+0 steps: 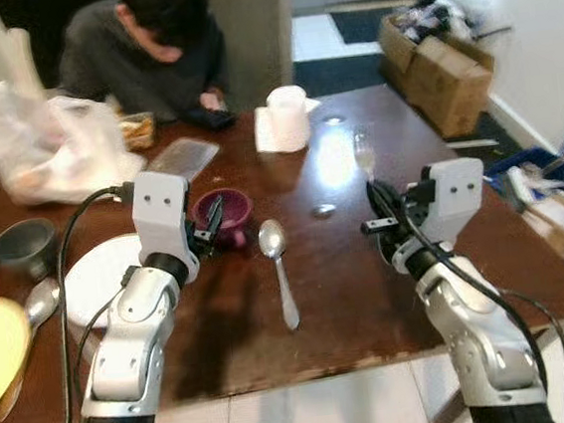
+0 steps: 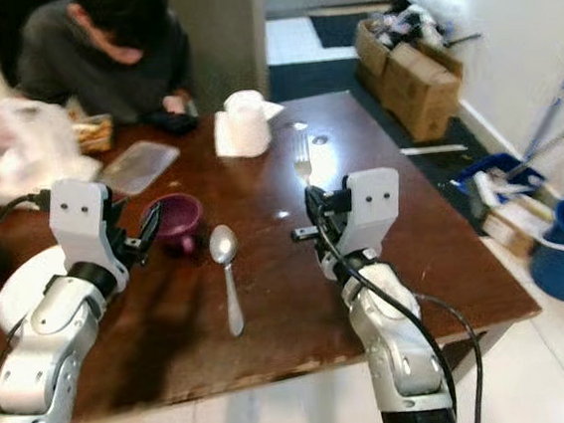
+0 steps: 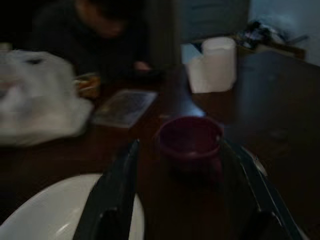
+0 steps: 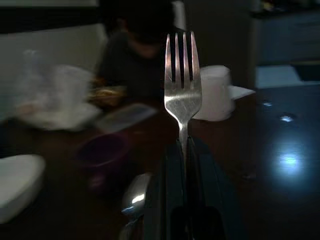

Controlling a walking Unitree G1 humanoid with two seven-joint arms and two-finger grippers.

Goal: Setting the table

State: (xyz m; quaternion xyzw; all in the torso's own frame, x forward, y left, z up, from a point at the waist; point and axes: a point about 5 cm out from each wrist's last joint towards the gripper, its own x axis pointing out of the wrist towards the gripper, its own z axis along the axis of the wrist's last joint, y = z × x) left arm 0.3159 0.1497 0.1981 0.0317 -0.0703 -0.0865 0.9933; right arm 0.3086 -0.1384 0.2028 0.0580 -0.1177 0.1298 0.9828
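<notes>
The right gripper (image 4: 184, 150) is clamped on the handle of a fork (image 4: 182, 92), both black fingers pressed flat against the thin metal stem. In the right wrist view the fork stands straight out from the fingertips, four tines uppermost, at the centre of the frame. In the left eye view this gripper sits right of centre above the brown table (image 1: 369, 283), and the fork's tines reach up toward the bright glare on the wood.

The left gripper (image 3: 185, 165) has its fingers spread wide apart and holds nothing. In the left wrist view a purple cup (image 3: 191, 141) sits between and just beyond the two fingertips, and the rim of a white plate (image 3: 60, 210) shows at the lower left. In the left eye view this gripper is left of centre, just beside the purple cup, with the plate lower left of it.

A spoon (image 1: 279, 272) lies on the table at the centre of the left eye view, bowl end toward the top. A roll of paper towel (image 1: 288, 118) stands at upper centre. A clear plastic lid (image 1: 183, 158) lies to its left, and a white plastic bag (image 1: 51, 149) sits at upper left. A grey cup (image 1: 23, 246) stands at the left edge. A person (image 1: 142, 55) in a dark top leans over the table's far side. Cardboard boxes (image 1: 438, 66) stand on the floor at upper right.
</notes>
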